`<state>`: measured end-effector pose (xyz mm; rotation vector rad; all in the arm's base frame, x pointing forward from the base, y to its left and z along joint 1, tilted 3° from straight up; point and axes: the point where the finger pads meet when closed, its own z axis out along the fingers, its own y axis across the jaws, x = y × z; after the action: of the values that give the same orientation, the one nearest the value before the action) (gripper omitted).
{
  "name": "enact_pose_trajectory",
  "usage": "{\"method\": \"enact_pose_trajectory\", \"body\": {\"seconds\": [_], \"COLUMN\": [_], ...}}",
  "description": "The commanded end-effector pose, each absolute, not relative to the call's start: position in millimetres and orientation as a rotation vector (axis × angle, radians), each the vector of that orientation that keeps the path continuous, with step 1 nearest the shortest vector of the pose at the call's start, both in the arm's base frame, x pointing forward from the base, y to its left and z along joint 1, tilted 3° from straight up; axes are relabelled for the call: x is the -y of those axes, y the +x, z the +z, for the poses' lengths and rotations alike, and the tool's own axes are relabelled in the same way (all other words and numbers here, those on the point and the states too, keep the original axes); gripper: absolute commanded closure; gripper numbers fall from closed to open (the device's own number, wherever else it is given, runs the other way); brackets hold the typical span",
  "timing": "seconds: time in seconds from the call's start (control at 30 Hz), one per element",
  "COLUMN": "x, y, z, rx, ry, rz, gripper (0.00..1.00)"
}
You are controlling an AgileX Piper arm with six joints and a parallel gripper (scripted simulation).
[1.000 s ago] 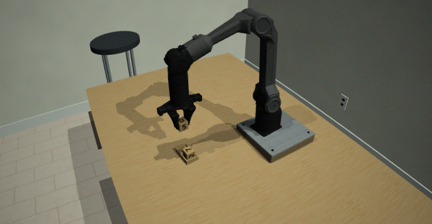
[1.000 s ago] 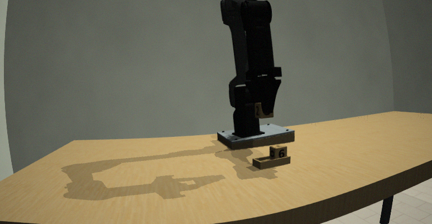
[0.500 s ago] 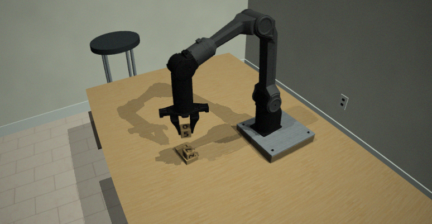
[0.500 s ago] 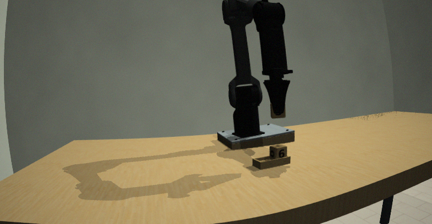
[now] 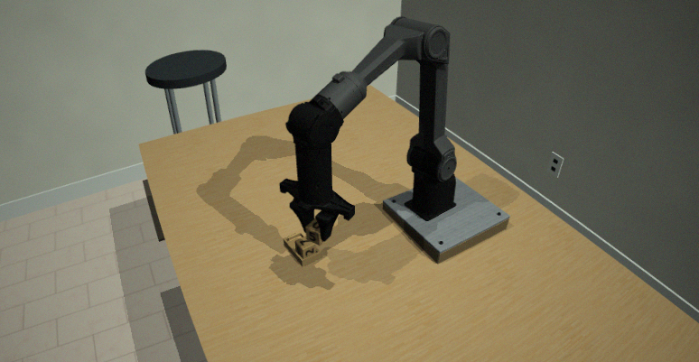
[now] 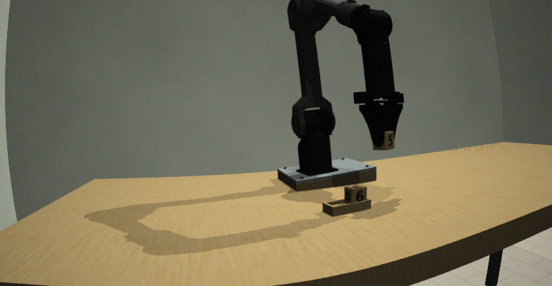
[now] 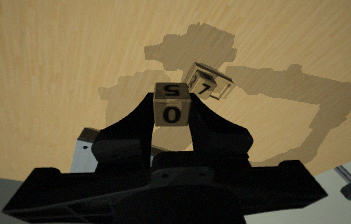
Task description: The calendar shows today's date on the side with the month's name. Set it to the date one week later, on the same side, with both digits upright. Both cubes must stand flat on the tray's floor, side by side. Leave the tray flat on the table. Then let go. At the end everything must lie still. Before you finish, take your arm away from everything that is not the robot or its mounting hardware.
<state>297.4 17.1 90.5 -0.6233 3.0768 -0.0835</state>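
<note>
From the top, the claw (image 5: 316, 226) is clamped on one cube (image 5: 313, 230), hanging over the tray (image 5: 303, 255) on the surface (image 5: 489, 301). The other cube (image 5: 306, 246) stands in the tray.

From the side, the held cube shows a 5 and is high up, well apart from the tray. Only this view shows that gap, and a 6 on the tray cube.

The wrist view alone shows a 0 on the held cube.

I think the cube is mid-carry. Next it needs turning, then lowering flat beside the other.
</note>
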Motion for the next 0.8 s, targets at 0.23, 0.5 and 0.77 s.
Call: {"method": "enact_pose_trajectory", "body": {"seconds": [0.23, 0.5, 0.77], "x": [-43.4, -47.9, -48.0], "y": [292.9, 292.0, 292.0], "z": [86.4, 85.9, 85.9], "rx": [-3.130, -3.130, -3.130], "ry": [-0.106, -0.014, -0.014], "rz": [-0.091, -0.090, -0.090], "gripper": [0.62, 0.62, 0.62]}}
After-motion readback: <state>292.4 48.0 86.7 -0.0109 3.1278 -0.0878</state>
